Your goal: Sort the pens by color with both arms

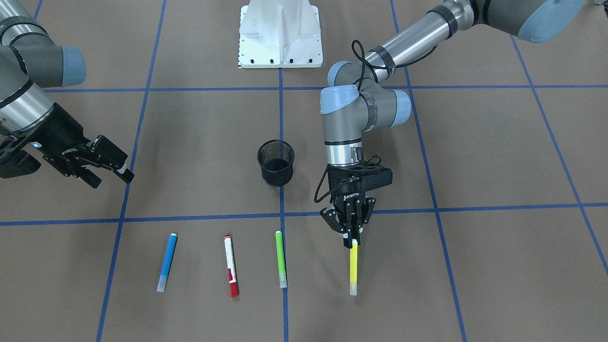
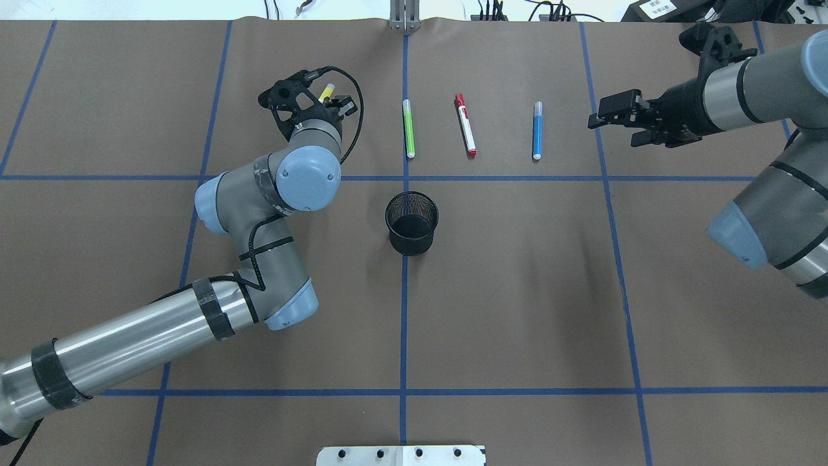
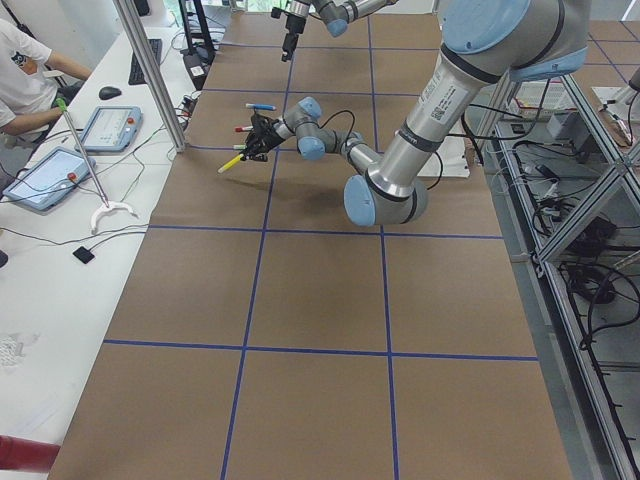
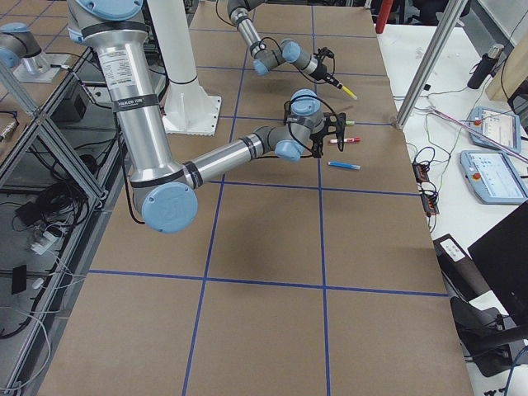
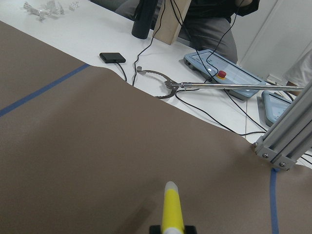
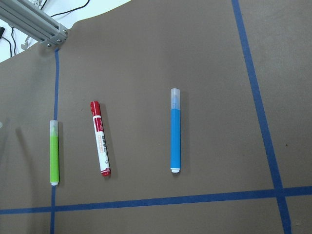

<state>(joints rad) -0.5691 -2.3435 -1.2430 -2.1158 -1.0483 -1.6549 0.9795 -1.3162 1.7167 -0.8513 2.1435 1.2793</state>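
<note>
Fingers of our left gripper [image 1: 352,236] clamp one end of the yellow pen [image 1: 353,268], which looks raised off the table [image 1: 498,156], its free end pointing away from us. Our right gripper [image 1: 112,180] hangs spread and empty, off to the side. Nearest us stands the cup [image 1: 275,162], no pen showing in it. Beyond lie the green pen [image 1: 281,259], red pen [image 1: 231,266] and blue pen [image 1: 167,262], in a row. We judge sorting nearly done: last one in hand, three already laid down.
</note>
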